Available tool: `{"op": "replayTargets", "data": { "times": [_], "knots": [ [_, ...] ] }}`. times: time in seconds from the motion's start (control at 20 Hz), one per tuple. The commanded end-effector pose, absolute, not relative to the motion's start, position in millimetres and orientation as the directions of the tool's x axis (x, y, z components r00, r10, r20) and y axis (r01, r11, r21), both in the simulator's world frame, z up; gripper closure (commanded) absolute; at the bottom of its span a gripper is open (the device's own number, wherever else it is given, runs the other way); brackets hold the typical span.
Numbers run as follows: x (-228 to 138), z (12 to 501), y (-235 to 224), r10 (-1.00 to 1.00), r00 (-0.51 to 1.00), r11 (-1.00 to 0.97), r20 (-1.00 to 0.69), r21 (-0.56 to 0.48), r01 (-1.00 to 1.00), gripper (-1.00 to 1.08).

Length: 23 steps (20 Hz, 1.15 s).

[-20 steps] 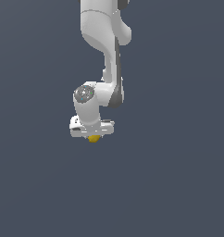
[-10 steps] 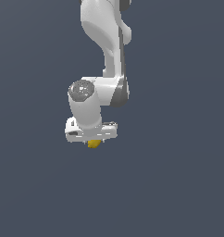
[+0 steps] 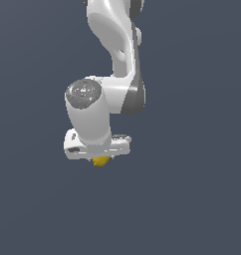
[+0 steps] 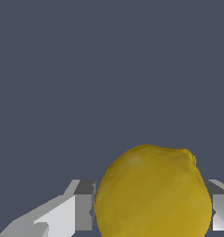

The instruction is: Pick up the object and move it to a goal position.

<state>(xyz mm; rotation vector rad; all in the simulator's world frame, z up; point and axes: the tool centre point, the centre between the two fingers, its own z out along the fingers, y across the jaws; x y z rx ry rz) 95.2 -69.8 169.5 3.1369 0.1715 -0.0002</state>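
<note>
The object is a small yellow-orange, lemon-like lump [image 3: 100, 161]. In the exterior view it pokes out just under my white gripper [image 3: 99, 158], mostly hidden by the hand. In the wrist view the lemon [image 4: 153, 194] fills the space between my two grey fingers [image 4: 84, 206], which press on its sides. My gripper is shut on it and holds it in the air against the plain dark grey background.
Only the white arm [image 3: 115, 55] with its grey-capped joint [image 3: 83, 93] shows above the gripper. All around is uniform dark grey [image 3: 202, 199], with no other objects, edges or goal marker visible.
The arm has moved with the lemon held in the gripper: it has shifted slightly lower in the exterior view, and looks larger, as if nearer the camera.
</note>
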Motion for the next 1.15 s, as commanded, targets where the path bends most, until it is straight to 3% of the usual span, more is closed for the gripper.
{"op": "replayTargets", "data": {
  "times": [0.0,0.5,1.1],
  "knots": [
    [106,180,-68,0.109,0.994,-0.994,0.000,0.000,0.109,1.08],
    [135,207,-63,0.109,0.994,-0.994,0.000,0.000,0.109,1.08],
    [145,215,-61,0.109,0.994,-0.994,0.000,0.000,0.109,1.08]
  ]
}}
